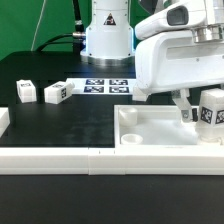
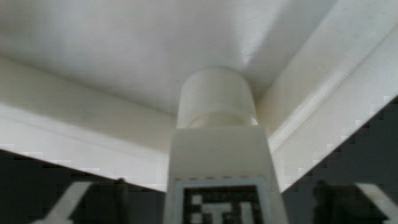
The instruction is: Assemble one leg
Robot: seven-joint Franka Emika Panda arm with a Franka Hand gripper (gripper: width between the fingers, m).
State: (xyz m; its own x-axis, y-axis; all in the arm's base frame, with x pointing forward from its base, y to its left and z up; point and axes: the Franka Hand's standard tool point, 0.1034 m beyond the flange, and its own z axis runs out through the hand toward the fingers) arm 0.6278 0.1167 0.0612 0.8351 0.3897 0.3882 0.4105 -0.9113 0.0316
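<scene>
A white leg (image 2: 221, 120) with a black-and-white tag stands between my fingers, its rounded end pointing into a corner of the white tray piece (image 2: 107, 70). In the exterior view this leg (image 1: 211, 108) is over the tray's (image 1: 150, 128) corner at that view's right. My gripper (image 1: 200, 110) straddles it. In the wrist view the gripper (image 2: 221, 205) has dark fingertips (image 2: 80, 203) set apart from the leg on both sides, so it looks open. Two more legs (image 1: 25, 92) (image 1: 56, 92) lie on the black table at the exterior view's left.
The marker board (image 1: 107, 86) lies in front of the arm's base. A long white rail (image 1: 90, 160) runs across the table. A white piece (image 1: 3, 122) sits at the exterior view's left edge.
</scene>
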